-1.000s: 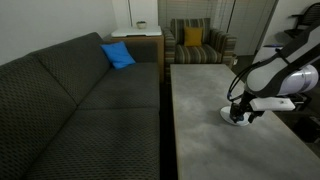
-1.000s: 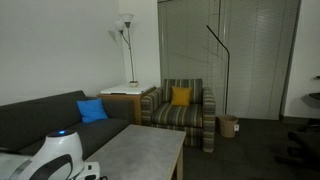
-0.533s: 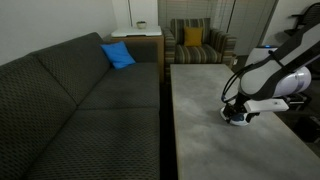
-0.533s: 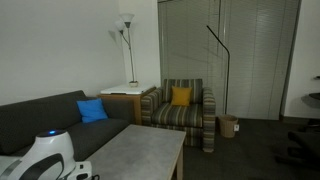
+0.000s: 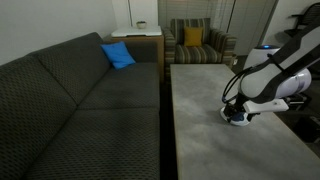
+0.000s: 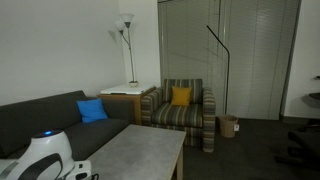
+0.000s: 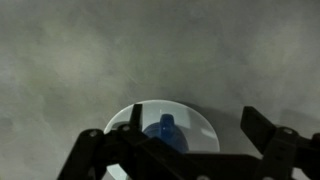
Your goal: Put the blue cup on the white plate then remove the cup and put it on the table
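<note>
In the wrist view the small dark blue cup [image 7: 165, 129] sits on the white plate [image 7: 197, 126], which lies on the mottled grey table [image 7: 120, 50]. My gripper [image 7: 175, 142] hangs just above the cup. Its two dark fingers are spread wide on either side and do not touch it. In an exterior view the gripper [image 5: 238, 113] is low over the plate [image 5: 237, 122] at the right side of the table [image 5: 200, 100]. The cup shows there beneath the gripper.
A dark sofa [image 5: 80, 100] with a blue cushion [image 5: 117, 55] runs along the table. A striped armchair [image 5: 195, 42] with a yellow cushion and a small side table [image 5: 138, 38] stand at the far end. A floor lamp [image 6: 125, 40] stands behind.
The arm's white body has shifted slightly. The gripper stays low over the plate.
</note>
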Tool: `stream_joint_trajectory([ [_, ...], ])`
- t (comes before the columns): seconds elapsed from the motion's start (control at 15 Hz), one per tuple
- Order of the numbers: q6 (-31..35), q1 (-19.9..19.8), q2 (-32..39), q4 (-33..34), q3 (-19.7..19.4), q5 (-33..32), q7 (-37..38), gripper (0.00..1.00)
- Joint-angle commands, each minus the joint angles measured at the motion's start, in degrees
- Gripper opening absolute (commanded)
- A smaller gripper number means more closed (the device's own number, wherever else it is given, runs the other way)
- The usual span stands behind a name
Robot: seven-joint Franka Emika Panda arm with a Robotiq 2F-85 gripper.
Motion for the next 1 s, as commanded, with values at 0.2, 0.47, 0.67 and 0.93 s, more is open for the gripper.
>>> stream_joint_trajectory([
  [0.2,6.5,1.8,0.1,-2.0,-3.0,0.0,4.1,1.00],
  [0.47,6.8,3.1,0.1,-2.4,-5.5,0.2,7.5,1.00],
  [0.67,6.5,2.0,0.1,-2.1,-4.7,0.1,6.9,1.00],
  [0.93,6.1,0.0,0.1,-1.6,-2.3,0.1,4.2,1.00],
])
